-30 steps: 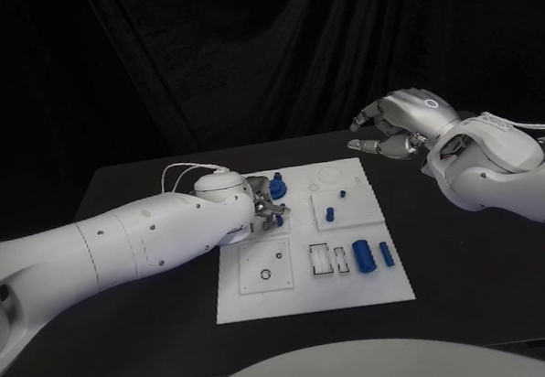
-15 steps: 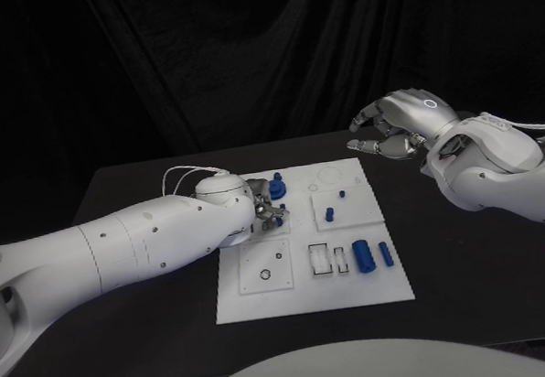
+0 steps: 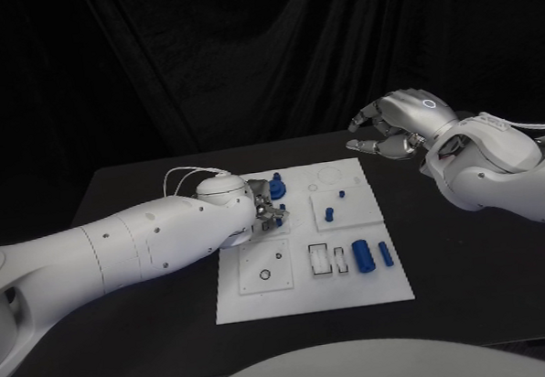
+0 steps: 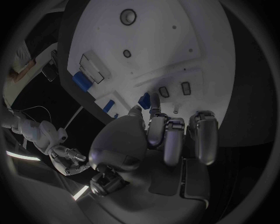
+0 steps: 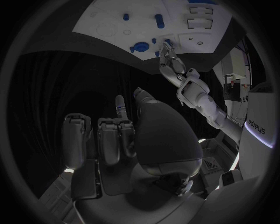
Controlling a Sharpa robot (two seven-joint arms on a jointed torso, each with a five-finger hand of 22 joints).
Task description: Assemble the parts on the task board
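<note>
Nothing had moved since a moment before: the white task board (image 3: 312, 281) lay in the middle of the black table (image 3: 128, 196), and I counted about eight blue parts (image 3: 364, 257) on it. My left hand (image 3: 267, 206) stayed low over the board's far left, pinching a small blue part (image 4: 144, 100) in its fingertips. My right hand (image 3: 392, 129) stayed up past the board's far right corner, fingers curled, holding nothing.

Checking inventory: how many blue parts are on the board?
8: a round part and a small peg at the far edge; two small pegs mid-board; two cylinders nearer; two pieces at the left robot hand. Others may hide beneath it.
</note>
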